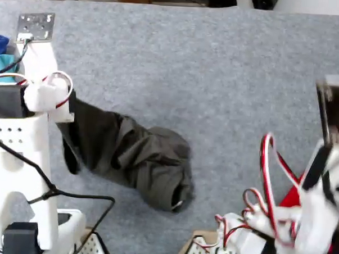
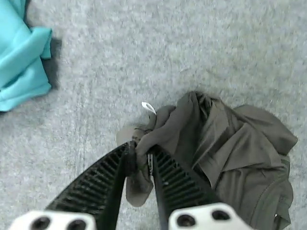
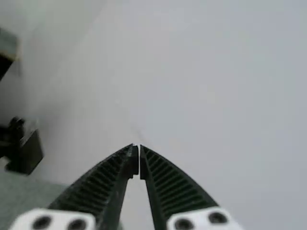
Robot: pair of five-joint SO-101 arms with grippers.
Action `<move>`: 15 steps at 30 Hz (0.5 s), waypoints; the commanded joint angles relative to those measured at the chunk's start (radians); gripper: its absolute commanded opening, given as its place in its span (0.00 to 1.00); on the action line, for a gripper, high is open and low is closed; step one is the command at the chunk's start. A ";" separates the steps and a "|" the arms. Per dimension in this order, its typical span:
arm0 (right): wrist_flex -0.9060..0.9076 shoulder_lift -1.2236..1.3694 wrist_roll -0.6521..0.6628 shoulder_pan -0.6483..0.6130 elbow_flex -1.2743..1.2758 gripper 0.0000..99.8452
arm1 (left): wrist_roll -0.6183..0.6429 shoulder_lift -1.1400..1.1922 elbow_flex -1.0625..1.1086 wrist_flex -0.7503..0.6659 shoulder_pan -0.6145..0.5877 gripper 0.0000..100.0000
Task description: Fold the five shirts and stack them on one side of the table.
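Well above the table (image 1: 216, 78), left fingers (image 2: 106, 176) clamp the olive shirt (image 2: 230, 143) near its white label (image 2: 148, 108); right fingers (image 3: 111, 173) together

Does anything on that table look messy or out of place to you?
Yes. The dark shirt lies in a crumpled heap on the grey table, far from folded, with the left gripper pinching one edge. A teal shirt sits bunched apart from it.
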 commanded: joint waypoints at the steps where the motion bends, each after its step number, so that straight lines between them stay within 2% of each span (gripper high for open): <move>1: 0.121 0.008 0.044 -0.139 0.134 0.00 | -0.009 -0.007 0.057 0.000 0.003 0.02; 4: 0.164 -0.001 0.034 -0.231 0.311 0.00 | -0.009 -0.015 0.144 -0.060 -0.012 0.02; 10: 0.163 -0.053 0.008 -0.377 0.639 0.00 | -0.008 -0.015 0.264 -0.184 -0.163 0.02; 15: 0.163 -0.117 -0.032 -0.590 0.921 0.01 | -0.009 -0.015 0.368 -0.272 -0.242 0.02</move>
